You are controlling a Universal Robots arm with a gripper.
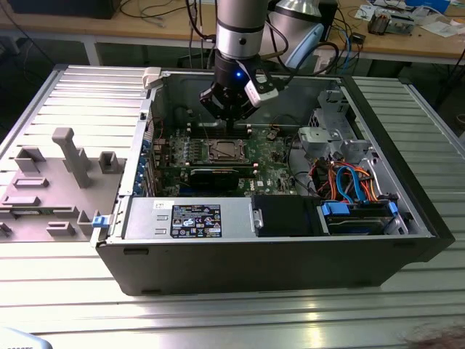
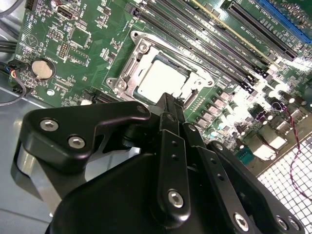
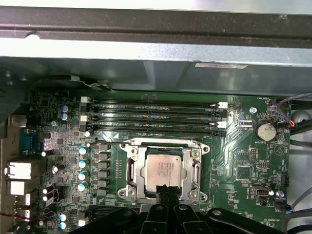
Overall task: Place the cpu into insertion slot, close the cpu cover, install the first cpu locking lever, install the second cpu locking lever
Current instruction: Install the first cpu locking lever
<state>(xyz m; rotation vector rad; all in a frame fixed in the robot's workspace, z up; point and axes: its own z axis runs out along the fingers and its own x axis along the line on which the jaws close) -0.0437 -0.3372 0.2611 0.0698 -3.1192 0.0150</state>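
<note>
The cpu [image 3: 163, 170] lies flat in the slot [image 3: 202, 146], and the cover [image 3: 138, 170] looks lowered around it, its silver frame bordering the chip on all sides. I cannot tell whether either locking lever is latched. The gripper [image 3: 165, 191] hangs just above the socket with its fingers pressed together and nothing between them. In the second wrist view the tip points at the cover's edge.

As I judge it, the main risk is a slip. The narrow tip could skid off a thin lever and strike the memory slots [image 3: 156, 114] or the capacitors [image 3: 83, 163] just beside the socket. Pressing on the chip's bare top instead of the frame could mark it. If the chip sits slightly askew, clamping could bend the socket pins.

The open case [image 1: 254, 254] holds the board [image 1: 269, 171], a power supply [image 1: 189, 218] along its front wall, and drive bays with orange and blue cables [image 1: 345, 182] toward the exterior view's right.
</note>
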